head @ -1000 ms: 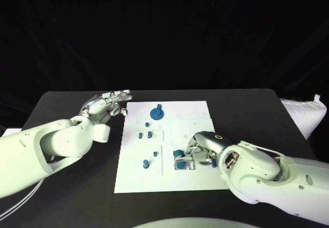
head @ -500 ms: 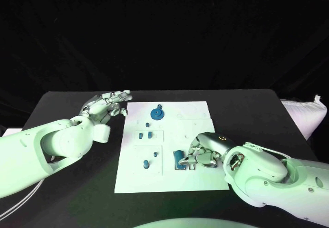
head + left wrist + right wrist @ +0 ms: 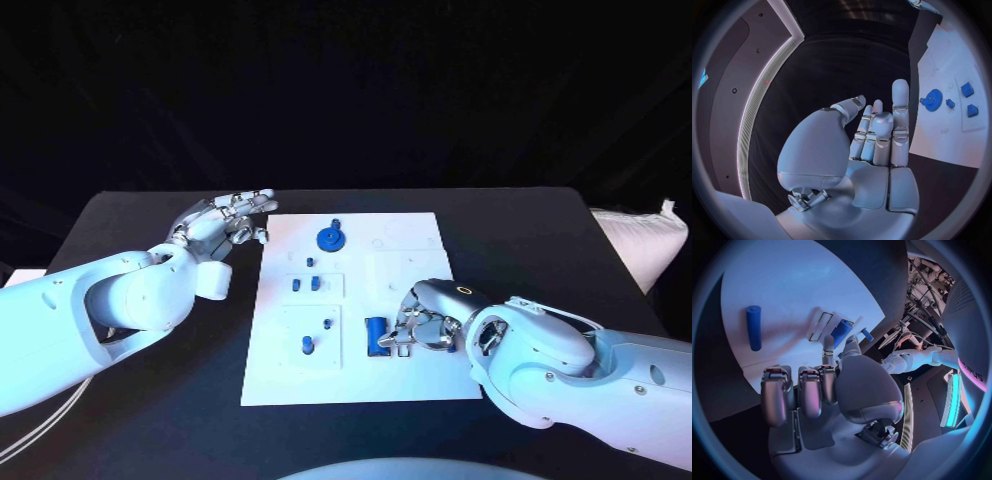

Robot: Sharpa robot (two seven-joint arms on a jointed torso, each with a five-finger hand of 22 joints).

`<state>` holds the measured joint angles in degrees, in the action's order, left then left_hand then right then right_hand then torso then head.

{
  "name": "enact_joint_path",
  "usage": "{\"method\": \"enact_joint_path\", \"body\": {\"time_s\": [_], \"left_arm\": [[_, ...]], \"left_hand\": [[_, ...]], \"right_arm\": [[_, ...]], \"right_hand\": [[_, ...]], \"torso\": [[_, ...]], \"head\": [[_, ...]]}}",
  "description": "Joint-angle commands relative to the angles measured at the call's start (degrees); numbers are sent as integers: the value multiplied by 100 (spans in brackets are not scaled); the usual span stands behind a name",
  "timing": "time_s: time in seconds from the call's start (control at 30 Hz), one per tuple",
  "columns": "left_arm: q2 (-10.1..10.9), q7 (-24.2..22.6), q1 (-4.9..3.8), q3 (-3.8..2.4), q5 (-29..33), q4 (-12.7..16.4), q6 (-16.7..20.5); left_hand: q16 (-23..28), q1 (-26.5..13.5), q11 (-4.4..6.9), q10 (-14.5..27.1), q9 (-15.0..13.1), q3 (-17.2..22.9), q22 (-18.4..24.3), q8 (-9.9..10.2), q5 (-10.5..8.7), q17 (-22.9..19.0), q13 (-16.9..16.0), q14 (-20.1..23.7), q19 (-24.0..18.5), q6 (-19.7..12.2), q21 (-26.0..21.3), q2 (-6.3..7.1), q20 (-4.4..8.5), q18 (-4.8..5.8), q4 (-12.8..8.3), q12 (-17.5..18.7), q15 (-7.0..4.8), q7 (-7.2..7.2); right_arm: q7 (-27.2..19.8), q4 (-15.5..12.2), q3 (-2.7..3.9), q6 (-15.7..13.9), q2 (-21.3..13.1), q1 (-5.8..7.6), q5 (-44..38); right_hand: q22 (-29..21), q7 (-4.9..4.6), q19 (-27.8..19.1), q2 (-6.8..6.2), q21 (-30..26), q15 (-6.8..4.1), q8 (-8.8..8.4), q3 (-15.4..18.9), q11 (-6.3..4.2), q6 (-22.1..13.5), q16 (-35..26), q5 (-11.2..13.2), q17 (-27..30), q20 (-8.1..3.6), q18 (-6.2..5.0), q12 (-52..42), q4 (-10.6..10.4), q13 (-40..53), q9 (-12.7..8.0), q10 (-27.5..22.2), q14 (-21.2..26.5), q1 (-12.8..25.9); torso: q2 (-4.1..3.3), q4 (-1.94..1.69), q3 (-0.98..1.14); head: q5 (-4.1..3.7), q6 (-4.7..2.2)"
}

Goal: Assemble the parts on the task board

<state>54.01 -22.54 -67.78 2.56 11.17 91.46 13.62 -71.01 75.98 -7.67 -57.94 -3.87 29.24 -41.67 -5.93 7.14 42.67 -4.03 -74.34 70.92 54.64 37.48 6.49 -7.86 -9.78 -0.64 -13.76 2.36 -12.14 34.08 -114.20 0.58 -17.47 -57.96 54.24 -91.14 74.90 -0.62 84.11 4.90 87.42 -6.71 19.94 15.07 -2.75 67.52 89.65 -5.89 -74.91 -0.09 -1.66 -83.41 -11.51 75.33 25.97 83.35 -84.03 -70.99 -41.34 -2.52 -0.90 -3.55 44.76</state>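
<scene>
Over the near half of the white board (image 3: 281,385), the right hand (image 3: 418,325) hovers well above the surface with its fingers curled in toward the palm; from the head view and the right wrist view I cannot tell for sure whether they pinch anything, though a small blue piece (image 3: 841,332) sits right at the fingertips (image 3: 828,342). Just beside that hand, toward the board's middle, lies a blue peg (image 3: 378,333), flat on the board, its long axis running roughly from the board's near edge toward its far edge. The peg lies on the side of the hand facing the board's centre, well below the fingers, so the right hand is by far the nearer one and, in my judgement, the one to handle it; a grasp would need the fingers to close across the peg's short width. Farther in toward the board's middle sit several small blue blocks (image 3: 297,284) in pale recessed squares, and near the far edge of the board stands a blue gear (image 3: 330,239). Beyond the board's far corner, over the black worktop (image 3: 144,215), the left hand (image 3: 224,222) hovers with its fingers mostly straight and together, holding nothing, well apart from the peg.
</scene>
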Motion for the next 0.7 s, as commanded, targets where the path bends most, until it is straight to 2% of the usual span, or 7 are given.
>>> {"method": "enact_joint_path", "body": {"time_s": [0.03,0.2,0.43,0.63,0.7], "left_arm": [[-8,-21,-2,-2,-31,8,-109],[-5,-18,-2,-2,-32,9,-111],[-1,-11,-2,-2,-33,10,-114],[-5,-8,-2,-2,-34,8,-118],[-5,-7,-2,-1,-35,7,-119]], "left_hand": [[-32,-46,-8,32,-2,-40,6,-38,-1,-6,2,45,-45,-44,-29,11,7,-66,-7,-19,2,2],[-32,-46,-8,32,-2,-40,6,-38,-1,-6,2,45,-45,-44,-29,11,7,-66,-7,-19,2,2],[-32,-46,-8,32,-2,-40,6,-38,-1,-6,2,45,-45,-44,-29,11,7,-66,-7,-19,2,2],[-32,-46,-8,32,-2,-40,6,-38,-1,-6,2,45,-45,-44,-29,11,7,-66,-7,-19,2,2],[-32,-46,-8,32,-2,-40,6,-38,-1,-6,2,45,-45,-44,-29,11,7,-66,-7,-19,2,2]], "right_arm": [[-45,46,-1,252,59,-7,12],[-43,83,-2,294,107,-9,-38],[-21,116,-3,262,107,-10,-155],[-17,115,-3,52,77,-10,-202],[-51,81,-2,-76,35,-10,-132]], "right_hand": [[1231,1,465,77,32,0,25,-41,-62,-57,17,81,-1478,-36,89,24,69,1058,17,466,-591,-207],[1227,2,462,14,27,-1,23,-74,-63,-66,15,188,-1474,-38,87,25,180,1063,39,467,-590,-334],[1226,6,462,-5,26,-2,23,-100,-66,-66,11,219,-1467,-38,87,15,242,1073,50,471,-588,-402],[1208,3,453,51,10,-4,17,-136,-66,-66,-1,187,-1446,-40,82,12,244,1077,57,473,-584,-401],[1177,-18,439,14,-17,5,-18,-111,-51,-113,-16,97,-1420,-36,73,65,224,1051,50,457,-579,-349]], "torso": [[2,4,3],[7,2,0],[3,7,2],[4,2,3],[4,1,6]], "head": [[9,10],[2,19],[-4,9],[-18,-3],[-20,-4]]}}
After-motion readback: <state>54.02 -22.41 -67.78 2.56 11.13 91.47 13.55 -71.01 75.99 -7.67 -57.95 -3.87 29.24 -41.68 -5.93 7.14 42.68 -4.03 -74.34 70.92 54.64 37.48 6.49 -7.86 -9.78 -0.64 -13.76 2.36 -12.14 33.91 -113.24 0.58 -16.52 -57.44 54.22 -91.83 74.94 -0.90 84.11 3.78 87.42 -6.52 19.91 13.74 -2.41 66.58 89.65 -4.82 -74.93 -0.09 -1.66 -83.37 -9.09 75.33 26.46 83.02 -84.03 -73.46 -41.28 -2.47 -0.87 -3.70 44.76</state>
